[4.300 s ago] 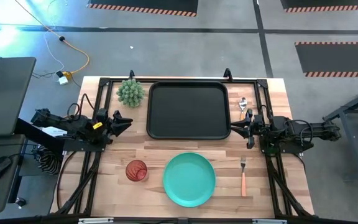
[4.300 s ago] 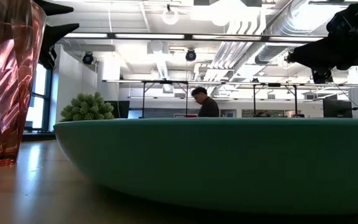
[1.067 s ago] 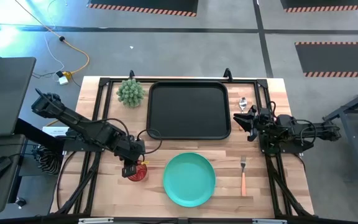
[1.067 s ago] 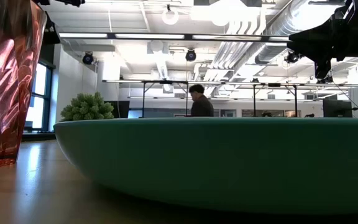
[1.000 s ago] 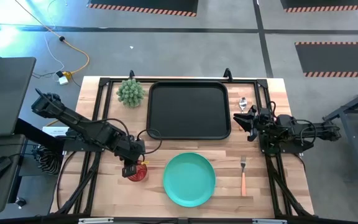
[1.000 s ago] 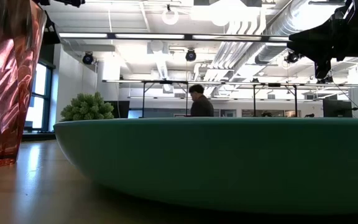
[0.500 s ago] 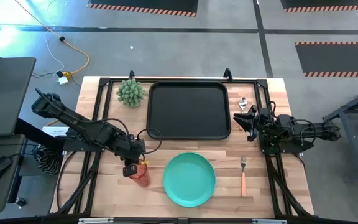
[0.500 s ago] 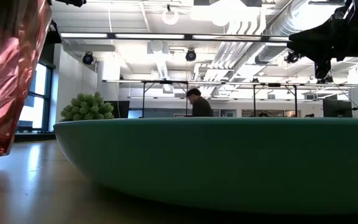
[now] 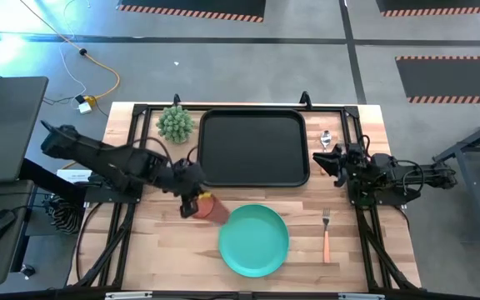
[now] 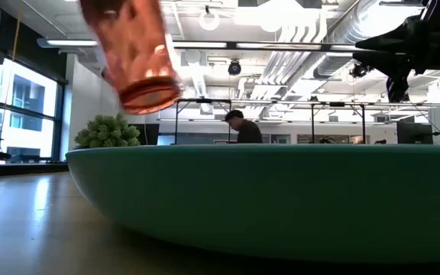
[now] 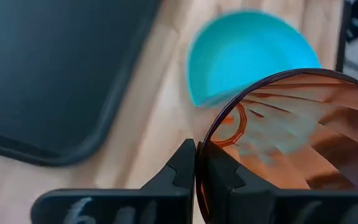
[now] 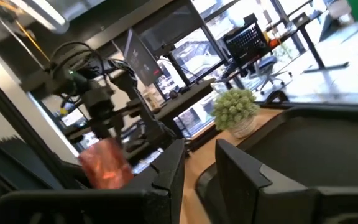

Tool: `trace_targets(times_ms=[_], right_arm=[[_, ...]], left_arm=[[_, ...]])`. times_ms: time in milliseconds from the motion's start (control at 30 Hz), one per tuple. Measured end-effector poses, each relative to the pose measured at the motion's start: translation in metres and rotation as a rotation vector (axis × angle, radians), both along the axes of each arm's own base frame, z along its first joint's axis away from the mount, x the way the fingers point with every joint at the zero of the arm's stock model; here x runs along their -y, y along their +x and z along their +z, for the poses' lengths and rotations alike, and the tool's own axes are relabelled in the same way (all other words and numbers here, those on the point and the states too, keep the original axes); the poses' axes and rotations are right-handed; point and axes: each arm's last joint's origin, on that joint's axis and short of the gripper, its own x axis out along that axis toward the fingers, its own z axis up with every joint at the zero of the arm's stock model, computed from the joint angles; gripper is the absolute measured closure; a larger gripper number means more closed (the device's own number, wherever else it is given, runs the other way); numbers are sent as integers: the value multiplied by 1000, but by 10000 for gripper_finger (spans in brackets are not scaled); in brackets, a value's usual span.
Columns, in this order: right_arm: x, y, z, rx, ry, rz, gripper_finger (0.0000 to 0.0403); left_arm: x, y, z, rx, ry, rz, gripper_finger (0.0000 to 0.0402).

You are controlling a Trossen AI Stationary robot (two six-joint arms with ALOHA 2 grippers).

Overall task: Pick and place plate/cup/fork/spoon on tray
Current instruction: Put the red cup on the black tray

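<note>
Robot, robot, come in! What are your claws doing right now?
Left gripper shut on cup, lifted off table, tilted. Right gripper open, idle beside tray. Tray clear.

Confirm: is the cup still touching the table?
Apart. The low view shows the cup tilted in the air, with clear space between its base and the table. The high view shows the left gripper holding it.

Even overhead light is cast by ceiling fixtures (image 10: 205,44). The cup (image 10: 132,53) is motion-blurred; the tray (image 11: 55,68) appears defocused, possibly smeared by movement.
</note>
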Motion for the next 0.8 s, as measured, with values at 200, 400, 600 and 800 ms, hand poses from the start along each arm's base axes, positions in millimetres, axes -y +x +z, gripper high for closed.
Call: trace_targets(times_ms=[200, 400, 600, 800], right_arm=[[0, 0, 0, 10, 37, 7, 320], [0, 0, 0, 6, 22, 5, 320], [0, 0, 0, 6, 22, 6, 320], [0, 0, 0, 6, 22, 6, 320]], left_arm=[[-34, 8, 19, 60, 71, 88, 397], [-63, 9, 32, 91, 150, 159, 397], [-93, 10, 42, 129, 234, 224, 397], [-127, 4, 53, 139, 291, 311, 397]])
